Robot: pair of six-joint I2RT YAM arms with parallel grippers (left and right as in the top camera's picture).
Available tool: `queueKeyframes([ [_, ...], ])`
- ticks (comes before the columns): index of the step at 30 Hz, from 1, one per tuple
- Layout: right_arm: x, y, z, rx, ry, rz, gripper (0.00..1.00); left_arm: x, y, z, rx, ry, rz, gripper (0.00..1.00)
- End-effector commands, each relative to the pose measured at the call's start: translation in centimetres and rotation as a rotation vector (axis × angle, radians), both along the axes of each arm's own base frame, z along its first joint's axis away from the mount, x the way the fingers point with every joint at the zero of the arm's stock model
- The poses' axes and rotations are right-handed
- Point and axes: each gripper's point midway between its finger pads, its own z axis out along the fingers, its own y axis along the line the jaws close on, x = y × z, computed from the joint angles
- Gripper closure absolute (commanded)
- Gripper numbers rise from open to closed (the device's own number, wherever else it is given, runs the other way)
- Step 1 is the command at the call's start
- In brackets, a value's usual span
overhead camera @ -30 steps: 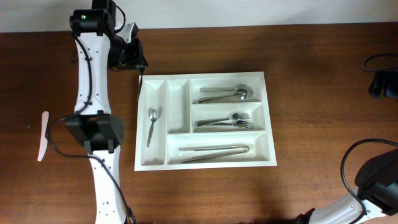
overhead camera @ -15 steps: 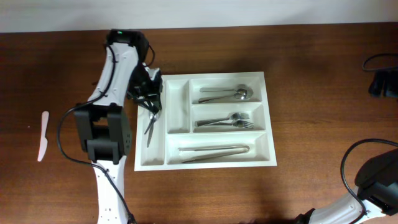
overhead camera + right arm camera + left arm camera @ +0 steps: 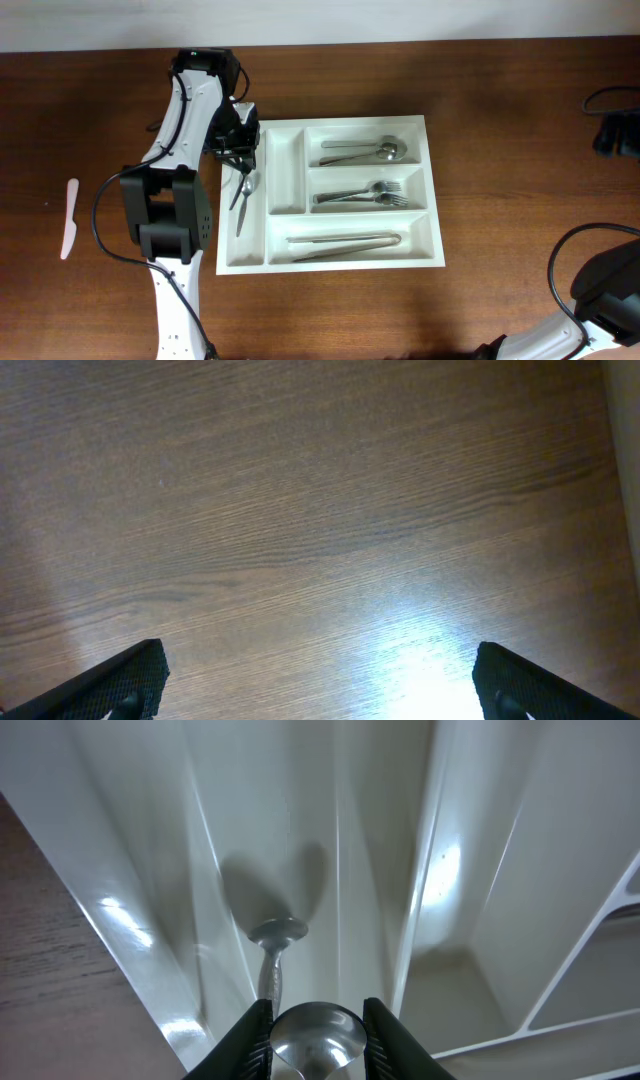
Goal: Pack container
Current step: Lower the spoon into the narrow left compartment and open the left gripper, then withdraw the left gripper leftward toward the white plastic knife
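Found the container [image 3: 285,175] lying flat about mid-table on the wooden table [image 3: 480,80]. Saw the left gripper [image 3: 317,1020] over the leftmost narrow compartment, jaws closed partway onto the bowl of a spoon [image 3: 318,1038], handle hanging down into that compartment. Noted a second spoon [image 3: 247,184] lying in the same compartment. Found the right gripper [image 3: 320,680] above bare wood, jaws spread wide, holding nothing. Spotted a white knife [image 3: 70,218] on the table, well apart from the container.

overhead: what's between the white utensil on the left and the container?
Overhead view: the left arm stands between the white utensil and the container; otherwise bare wooden table.
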Motion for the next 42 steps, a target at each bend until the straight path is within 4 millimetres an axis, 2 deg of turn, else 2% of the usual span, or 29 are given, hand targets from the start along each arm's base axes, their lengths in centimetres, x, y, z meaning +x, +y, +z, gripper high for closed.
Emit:
queueKeyframes([
  [1,-0.2,-0.2,0.1,0.000,-0.002,-0.014,0.01,0.3,0.5,1.5,0.007,-0.046,0.000,0.70],
  [3,-0.2,-0.3,0.1,0.000,-0.002,-0.014,0.01,0.4,0.5,1.5,0.006,-0.048,0.000,0.70],
  [9,-0.2,-0.2,0.1,0.000,-0.002,-0.015,0.01,1.2,0.4,1.4,0.002,-0.082,0.001,0.48],
  [13,-0.2,-0.2,0.1,0.000,-0.002,-0.014,0.01,1.8,0.3,1.3,-0.001,-0.107,0.001,0.46],
  [16,-0.2,-0.2,0.1,0.000,-0.002,-0.014,0.01,2.5,0.3,1.6,-0.004,-0.138,0.002,0.40],
  [18,-0.2,-0.2,0.1,0.000,-0.002,-0.014,0.01,3.4,0.7,2.3,-0.008,-0.176,0.013,0.38],
  [21,-0.2,-0.2,0.1,0.000,-0.002,-0.015,0.01,5.0,2.0,4.8,-0.013,-0.255,0.046,0.28],
  [25,-0.2,-0.2,0.1,0.000,-0.002,-0.014,0.01,7.0,5.5,9.7,-0.011,-0.392,0.120,0.01],
  [27,-0.2,-0.2,0.1,0.000,-0.002,-0.014,0.01,7.1,7.9,11.9,-0.004,-0.434,0.177,0.01],
  [30,-0.2,-0.2,0.1,0.000,-0.002,-0.014,0.01,6.4,11.9,13.9,0.012,-0.450,0.305,0.01],
  [38,-0.2,-0.2,0.1,0.000,-0.002,-0.014,0.01,2.4,21.0,14.0,0.063,-0.361,0.542,0.01],
  [42,-0.2,-0.2,0.1,0.000,-0.002,-0.014,0.01,1.0,25.1,14.0,0.147,-0.364,0.565,0.01],
])
